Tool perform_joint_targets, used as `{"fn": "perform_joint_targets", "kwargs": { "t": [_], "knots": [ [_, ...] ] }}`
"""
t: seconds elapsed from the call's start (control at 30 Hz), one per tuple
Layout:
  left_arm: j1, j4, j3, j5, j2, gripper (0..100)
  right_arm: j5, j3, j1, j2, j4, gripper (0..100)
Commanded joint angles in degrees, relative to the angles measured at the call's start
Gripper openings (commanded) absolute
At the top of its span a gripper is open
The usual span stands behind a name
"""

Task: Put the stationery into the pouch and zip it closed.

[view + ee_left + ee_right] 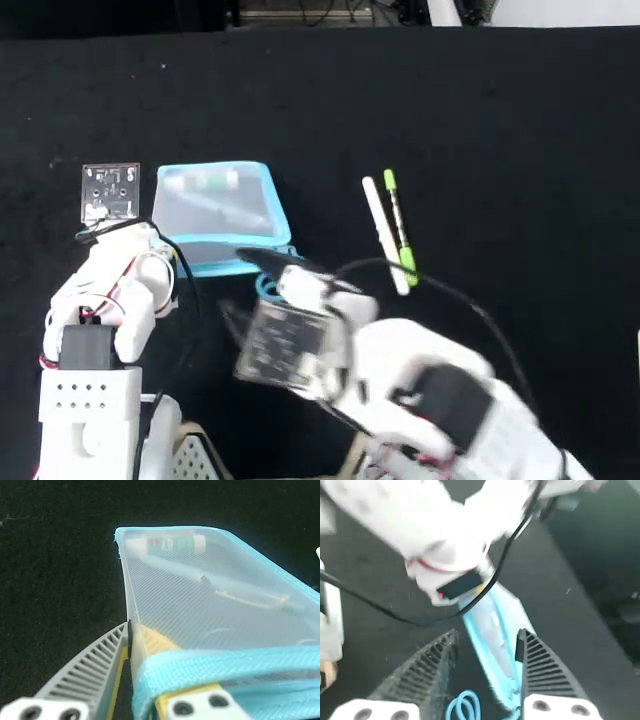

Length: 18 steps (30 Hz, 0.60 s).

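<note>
Stationery (170, 544) partly fills your pouch (215, 205); white pen (383, 232) and green pen (399, 220) wait outside. Left pincer (132, 632) clamps the pouch; right pincer (487, 635) gapes.

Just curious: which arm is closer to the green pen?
Right. The right tool is near the pouch edge nearer the green pen; the left tool clamps the pouch's far corner.

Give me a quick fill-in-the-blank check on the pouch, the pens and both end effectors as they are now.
The left end effector is ____ on the edge of the pouch.
The right end effector stands ____, clear of the pouch's edge.
Outside the pouch, ____ items of stationery lie on the table: a white pen and a green pen.
Missing words: shut; open; two.
</note>
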<state>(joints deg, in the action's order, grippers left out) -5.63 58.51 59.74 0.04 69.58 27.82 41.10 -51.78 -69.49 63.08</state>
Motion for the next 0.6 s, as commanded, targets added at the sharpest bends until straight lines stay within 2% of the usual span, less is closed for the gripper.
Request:
{"fn": "perform_joint_targets", "kwargs": {
  "t": [0.0,0.1,0.23,0.4,0.57],
  "knots": [
    [0.22,-0.97,-0.92,0.7,0.62,3,0.0,-7.78,12.92,-3.3,5.8,16.9],
    [0.22,-0.97,-0.92,0.7,0.62,3,-0.18,-5.14,26.46,-2.15,5.89,16.7],
    [0.22,-0.97,-0.92,0.7,0.62,3,-0.44,3.47,38.15,4.26,2.2,16.7],
    [0.22,-0.97,-0.92,0.7,0.62,3,-8.7,10.51,46.24,18.86,-10.37,16.6],
    [0.22,-0.97,-0.84,0.7,0.53,3,-14.33,7.16,48.53,38.55,-19.25,16.6]
  ]
}}
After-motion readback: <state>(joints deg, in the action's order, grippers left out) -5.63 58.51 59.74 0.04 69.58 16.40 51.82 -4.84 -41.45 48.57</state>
